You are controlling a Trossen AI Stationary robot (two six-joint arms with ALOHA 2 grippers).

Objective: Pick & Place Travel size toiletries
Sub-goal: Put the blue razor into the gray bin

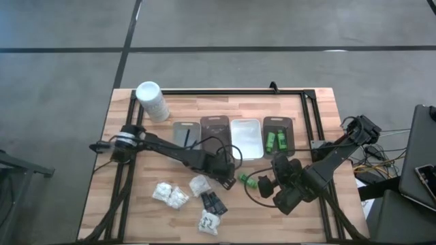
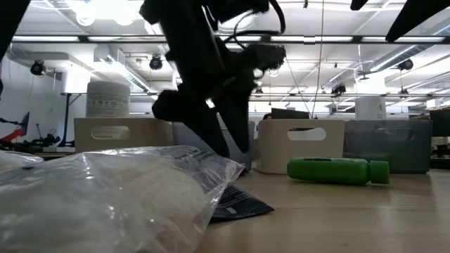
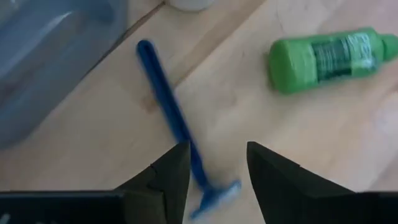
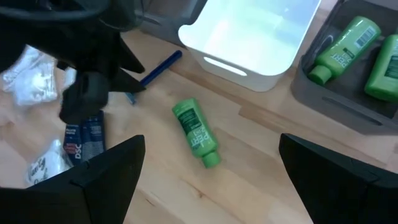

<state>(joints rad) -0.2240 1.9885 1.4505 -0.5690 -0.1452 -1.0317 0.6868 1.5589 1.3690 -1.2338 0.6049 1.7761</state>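
A thin dark blue razor (image 3: 168, 106) lies flat on the wooden table, its head (image 3: 217, 196) toward my left gripper (image 3: 214, 162). That gripper hangs open just over the head end, one finger on either side; I cannot see it touching. A green bottle (image 3: 323, 57) lies on its side nearby (image 4: 196, 132). My right gripper (image 1: 269, 185) hovers wide open above that bottle. Two more green bottles (image 4: 360, 43) lie in the dark tray (image 1: 278, 122). White packets (image 1: 170, 195) and black sachets (image 1: 213, 202) lie on the table near its front.
Four trays stand in a row at mid-table: grey (image 1: 185, 126), brown (image 1: 214, 122), white (image 1: 246, 124) and the dark one. A tall white container (image 1: 151, 100) stands at the far left. A crinkly packet (image 2: 105, 197) fills the low view's foreground.
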